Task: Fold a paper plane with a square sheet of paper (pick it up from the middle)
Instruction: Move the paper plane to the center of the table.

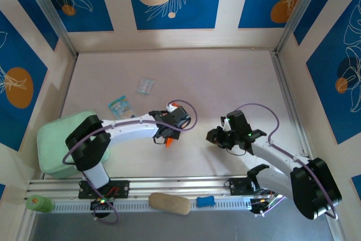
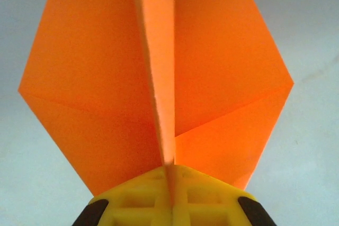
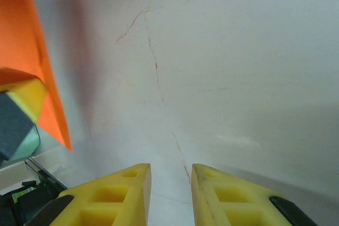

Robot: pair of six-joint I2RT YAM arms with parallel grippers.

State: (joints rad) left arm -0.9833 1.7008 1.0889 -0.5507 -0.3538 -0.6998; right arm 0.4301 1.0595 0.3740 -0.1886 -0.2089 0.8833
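1. The left gripper [image 1: 167, 132] hangs over the middle of the bench [image 1: 225, 77], a little left of centre; its arm reaches in from the near left.
2. In the left wrist view the left gripper [image 2: 172, 175] has its jaws pressed together on the raised centre fold of the orange paper [image 2: 95, 78]; the yellow fingers [image 2: 143, 194] meet with only that ridge between them.
3. The paper is folded along its middle; two flat orange wings spread left and right of the pinched ridge, each with a slanting crease across it; the shape narrows toward the gripper and again toward the far end.
4. From above, the orange paper [image 1: 168, 141] shows as a small pointed tip at the near side of the left gripper, with another sliver of orange at the far side.
5. The right gripper [image 1: 217, 136] sits to the right of the left one, apart from it and turned toward it.
6. In the right wrist view the right gripper [image 3: 170, 183] has its jaws at a narrow gap with nothing between them; bare bench lies below.
7. That same view catches the orange paper [image 3: 24, 35] at the far left edge, its point hanging down, with a yellow finger of the left gripper [image 3: 21, 96] against it.
8. A mint green pad [image 1: 56, 145] lies at the near left; a blue-and-white packet [image 1: 118, 105] and a clear wrapper [image 1: 145, 86] lie beyond the left arm, apart from the paper.
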